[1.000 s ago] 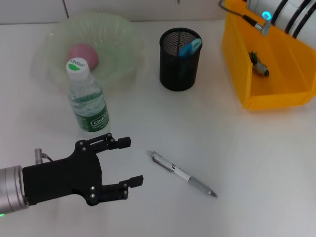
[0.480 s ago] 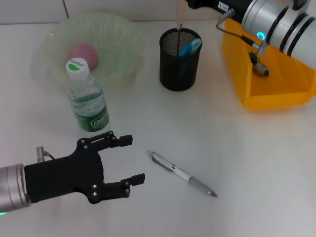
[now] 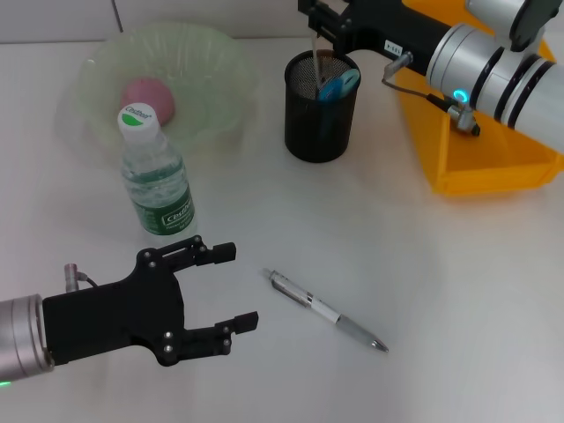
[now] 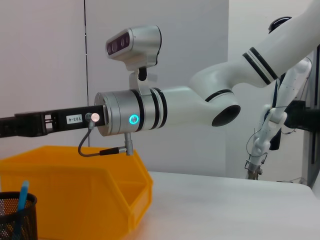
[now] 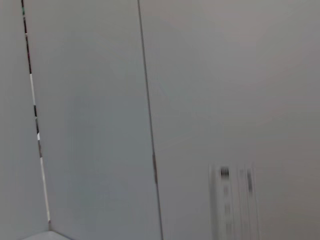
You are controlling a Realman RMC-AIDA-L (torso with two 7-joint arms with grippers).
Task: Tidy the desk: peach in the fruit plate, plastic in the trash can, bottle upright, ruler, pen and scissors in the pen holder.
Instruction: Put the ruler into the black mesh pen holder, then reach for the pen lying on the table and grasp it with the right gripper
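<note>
one clear, thin ruler [image 3: 315, 55] hangs pinched in the right gripper [image 3: 322, 19], its tip just inside the black mesh pen holder [image 3: 322, 106] below; released off-centre, it could catch the rim and tip out. left gripper [image 3: 214, 298] open, silver pen [image 3: 325, 309] beside it.

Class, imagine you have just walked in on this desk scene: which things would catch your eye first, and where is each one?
First, the right claw at the back of the desk, holding a thin clear ruler upright over the black mesh pen holder. Next, the open black left claw hovering at the front left, with the pen lying on the desk just beside it. Behind them stand the upright bottle and the pink peach in the pale green fruit plate.
</note>
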